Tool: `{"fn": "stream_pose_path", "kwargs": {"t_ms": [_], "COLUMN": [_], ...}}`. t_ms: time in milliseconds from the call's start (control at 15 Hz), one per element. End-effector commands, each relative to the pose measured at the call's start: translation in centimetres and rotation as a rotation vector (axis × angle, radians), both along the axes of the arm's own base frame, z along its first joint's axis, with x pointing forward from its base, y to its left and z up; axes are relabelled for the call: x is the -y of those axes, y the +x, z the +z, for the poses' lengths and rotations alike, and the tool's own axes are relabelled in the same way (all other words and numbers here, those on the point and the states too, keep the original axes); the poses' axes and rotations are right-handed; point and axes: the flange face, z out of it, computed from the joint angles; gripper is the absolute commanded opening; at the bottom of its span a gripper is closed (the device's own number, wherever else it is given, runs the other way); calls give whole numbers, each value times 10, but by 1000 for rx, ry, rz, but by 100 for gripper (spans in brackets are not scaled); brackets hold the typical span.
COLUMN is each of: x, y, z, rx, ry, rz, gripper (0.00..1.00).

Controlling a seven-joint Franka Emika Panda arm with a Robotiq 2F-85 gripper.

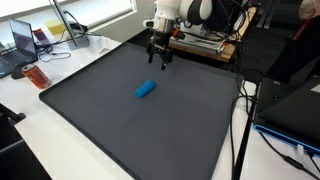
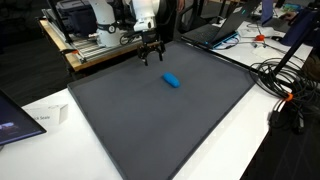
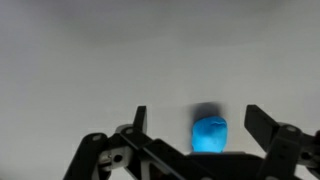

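Over 1 edge of the dark mat (image 1: 100, 120), the gripper (image 1: 158, 62) hovers with fingers apart, holding nothing; the blue cylinder (image 1: 146, 90) lies near the mat's middle, apart from it.

A dark grey mat (image 1: 120, 120) on the white table (image 2: 230, 140) bears a blue cylinder (image 1: 146, 90).

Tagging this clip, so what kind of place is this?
Probably a lab or office: a laptop, loose cables beside the dark mat, and the gripper near a blue cylinder.
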Motion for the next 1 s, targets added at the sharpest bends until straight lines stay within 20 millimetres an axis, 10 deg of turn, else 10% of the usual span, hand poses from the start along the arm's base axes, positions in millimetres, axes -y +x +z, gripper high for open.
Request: {"fn": "stream_pose_path", "kwargs": {"t_ms": [0,400,933], "x": [-18,-48,-44], "y": [9,22,33], "z": [9,35,19], "rx": [38,157,133], "ry": [5,16,-39], "rz": [43,94,128], "gripper": [100,100,100]}}
